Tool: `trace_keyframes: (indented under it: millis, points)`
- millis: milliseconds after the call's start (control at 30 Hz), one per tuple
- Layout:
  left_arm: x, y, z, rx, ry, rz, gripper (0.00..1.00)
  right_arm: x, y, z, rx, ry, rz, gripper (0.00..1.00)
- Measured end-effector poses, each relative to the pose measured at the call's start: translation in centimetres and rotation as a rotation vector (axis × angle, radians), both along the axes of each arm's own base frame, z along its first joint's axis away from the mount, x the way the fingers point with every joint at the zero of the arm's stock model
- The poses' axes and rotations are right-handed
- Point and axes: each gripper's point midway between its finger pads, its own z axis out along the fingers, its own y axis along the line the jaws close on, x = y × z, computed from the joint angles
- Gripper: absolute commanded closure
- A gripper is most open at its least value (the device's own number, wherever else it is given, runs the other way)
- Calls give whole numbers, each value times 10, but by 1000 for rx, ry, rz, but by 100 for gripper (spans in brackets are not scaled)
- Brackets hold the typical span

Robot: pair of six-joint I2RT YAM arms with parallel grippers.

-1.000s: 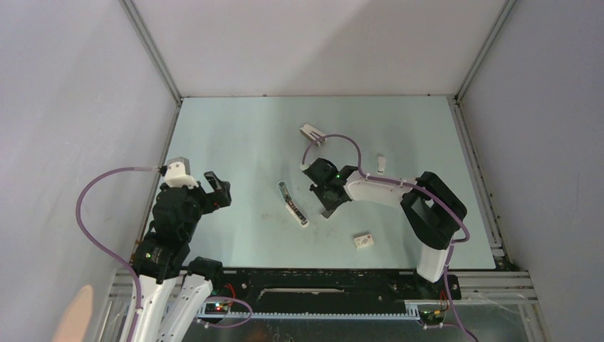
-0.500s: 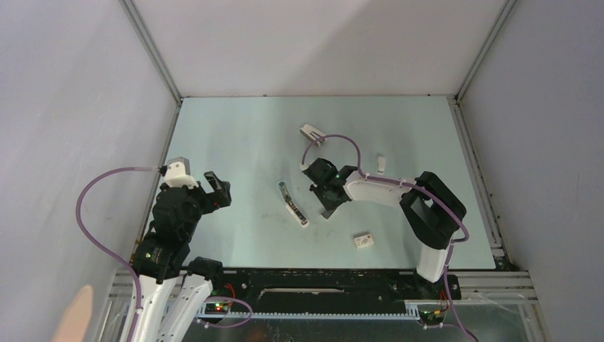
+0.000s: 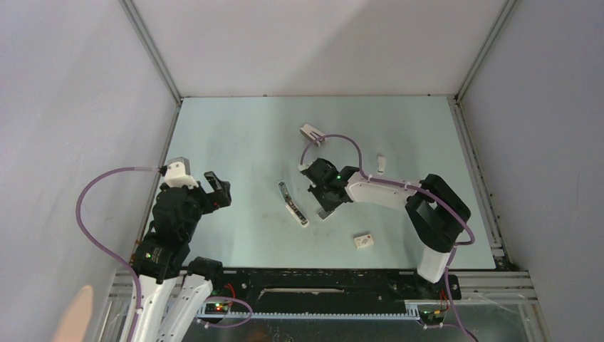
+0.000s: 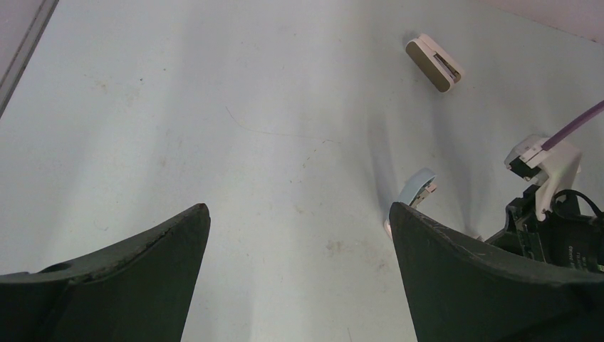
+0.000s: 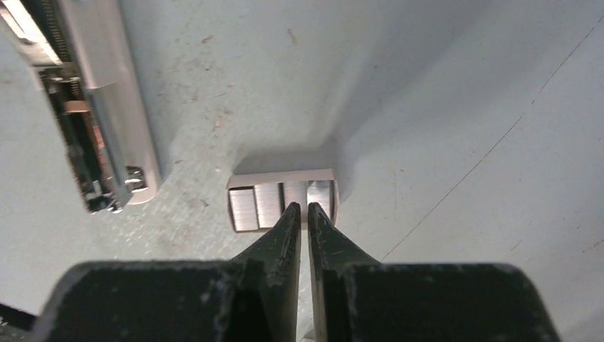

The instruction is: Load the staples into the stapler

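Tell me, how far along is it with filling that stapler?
Done: the stapler lies open on the table. In hand: the right tool, tips almost together, is down at the staples; a firm hold isn't clear. To do: carry them over, slide them in, close it.

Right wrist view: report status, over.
Right pincer closed to a slit, tips at small grey ribbed metal staple block. Left pincer open, empty. Slim grey-green stapler open beside block. Nothing between.
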Motion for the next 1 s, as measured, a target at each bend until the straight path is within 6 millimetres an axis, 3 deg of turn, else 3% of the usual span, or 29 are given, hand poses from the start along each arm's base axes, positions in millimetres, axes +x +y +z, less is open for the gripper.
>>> trace_keyframes:
  millis: [167,300,1000]
  points:
    - [0,0,0,0,0,0,0,-4,8,13,43,-10,19,92]
    - [0,0,0,0,0,0,0,-4,9,19,57,-15,23,86]
    - [1,-3,-1,-4,8,-15,0,-11,14,15,69,11,18,64]
